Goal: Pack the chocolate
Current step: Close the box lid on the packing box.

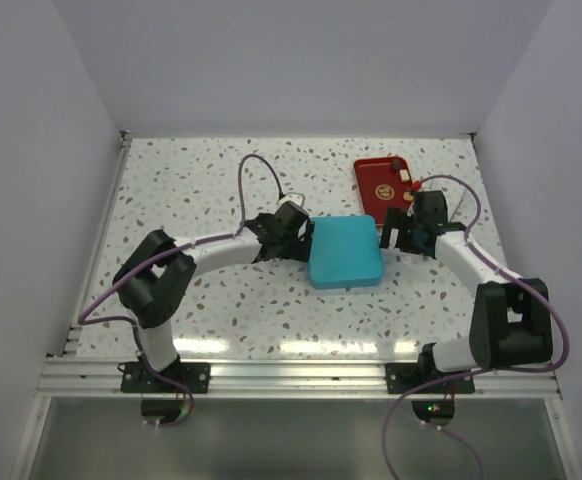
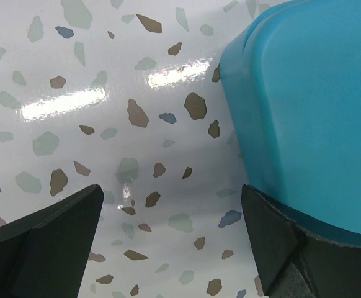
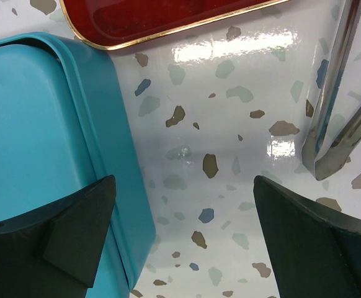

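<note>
A teal box [image 1: 343,252] with its lid on lies on the speckled table, also in the left wrist view [image 2: 311,118] and the right wrist view [image 3: 41,136]. Small chocolates show in the red tray in the top external view. My left gripper [image 1: 299,236] is open at the box's left side; in its wrist view [image 2: 171,239] the right finger overlaps the box edge. My right gripper [image 1: 396,236] is open at the box's right side; in its wrist view [image 3: 183,239] the left finger is over the lid's edge. Both hold nothing.
A red tray [image 1: 383,180] with a gold rim stands behind the box at the right, its edge in the right wrist view [image 3: 162,18]. Metal tongs [image 3: 338,105] lie right of the right gripper. White walls close in the table.
</note>
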Controlling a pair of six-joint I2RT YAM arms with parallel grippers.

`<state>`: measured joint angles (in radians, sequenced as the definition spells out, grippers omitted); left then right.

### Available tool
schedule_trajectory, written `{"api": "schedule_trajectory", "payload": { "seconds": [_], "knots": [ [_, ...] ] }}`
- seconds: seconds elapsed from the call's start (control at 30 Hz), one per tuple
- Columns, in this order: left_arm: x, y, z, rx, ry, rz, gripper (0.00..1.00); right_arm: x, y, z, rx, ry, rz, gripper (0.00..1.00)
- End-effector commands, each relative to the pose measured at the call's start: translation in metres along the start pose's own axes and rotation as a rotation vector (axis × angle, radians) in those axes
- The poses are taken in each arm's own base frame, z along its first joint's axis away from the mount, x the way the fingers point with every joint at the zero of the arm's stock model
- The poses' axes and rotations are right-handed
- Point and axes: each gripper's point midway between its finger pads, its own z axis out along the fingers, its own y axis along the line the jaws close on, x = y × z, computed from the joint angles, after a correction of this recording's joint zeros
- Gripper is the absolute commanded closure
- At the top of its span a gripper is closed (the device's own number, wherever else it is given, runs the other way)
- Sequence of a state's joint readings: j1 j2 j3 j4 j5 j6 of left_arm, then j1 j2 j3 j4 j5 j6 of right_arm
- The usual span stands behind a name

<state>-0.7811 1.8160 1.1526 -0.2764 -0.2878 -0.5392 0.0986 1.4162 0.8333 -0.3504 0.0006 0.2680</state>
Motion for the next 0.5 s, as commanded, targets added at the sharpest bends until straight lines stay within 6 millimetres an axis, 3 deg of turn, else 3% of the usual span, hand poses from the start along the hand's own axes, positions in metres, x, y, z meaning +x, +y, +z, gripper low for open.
{"api": "schedule_trajectory", "payload": {
  "seconds": [0.0, 0.47],
  "knots": [
    [-0.0450, -0.0461, -0.0208, 0.190, -0.148, -0.060, 0.00, -0.0118, 0.0301, -0.0081, -0.135, -0.033, -0.001, 0.02],
    [-0.0529, -0.0500, -0.0196, 0.197, -0.168, -0.060, 0.00, -0.0217, 0.0312, -0.0124, -0.133, -0.060, -0.003, 0.02]
  ]
}}
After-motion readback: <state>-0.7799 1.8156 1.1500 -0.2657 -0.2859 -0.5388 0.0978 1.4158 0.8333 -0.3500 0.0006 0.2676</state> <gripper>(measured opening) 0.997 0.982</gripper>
